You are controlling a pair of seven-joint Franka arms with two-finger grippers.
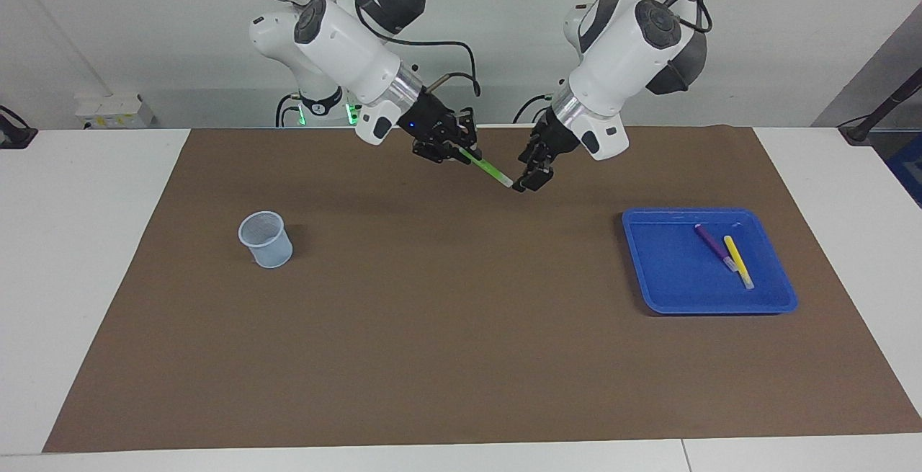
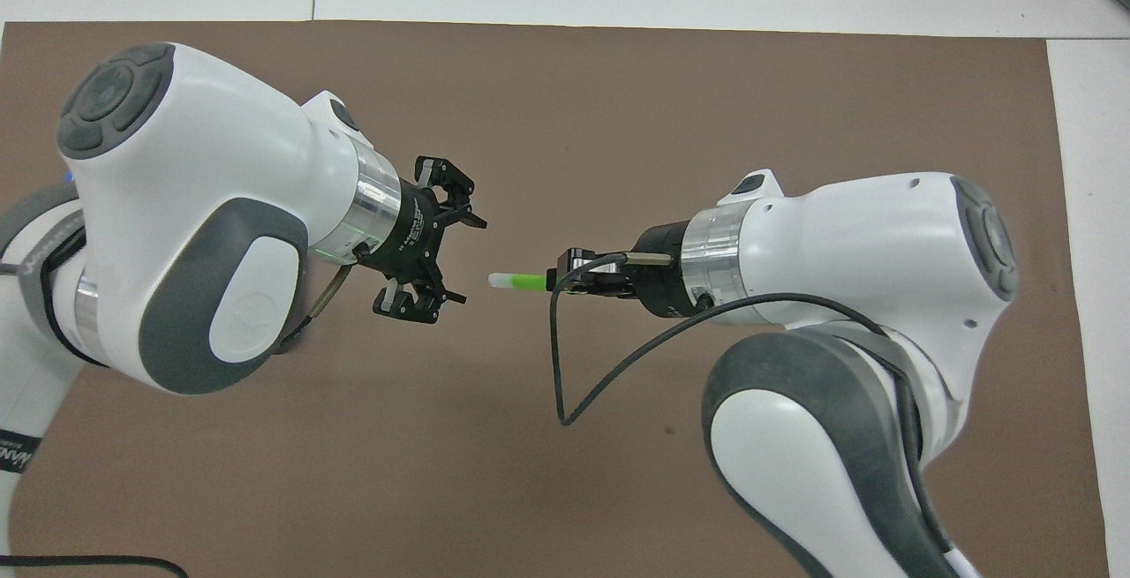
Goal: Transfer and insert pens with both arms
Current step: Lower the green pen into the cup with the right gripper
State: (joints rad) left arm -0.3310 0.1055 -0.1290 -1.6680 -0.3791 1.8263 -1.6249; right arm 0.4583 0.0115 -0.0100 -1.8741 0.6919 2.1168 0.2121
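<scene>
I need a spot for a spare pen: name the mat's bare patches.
Bare mat spans between the cup and the tray, and the strip farther from the robots than both. Crowded: over the mat's robot-side edge, where the right gripper holds the green pen beside the open left gripper.

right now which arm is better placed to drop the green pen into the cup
Right. The right pincer is shut on the green pen, while the left pincer is open and apart from it. The cup also sits toward the right arm's end of the table.

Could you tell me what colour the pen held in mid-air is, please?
Lime green pen with a pale cap end, clearest in the overhead view.
</scene>
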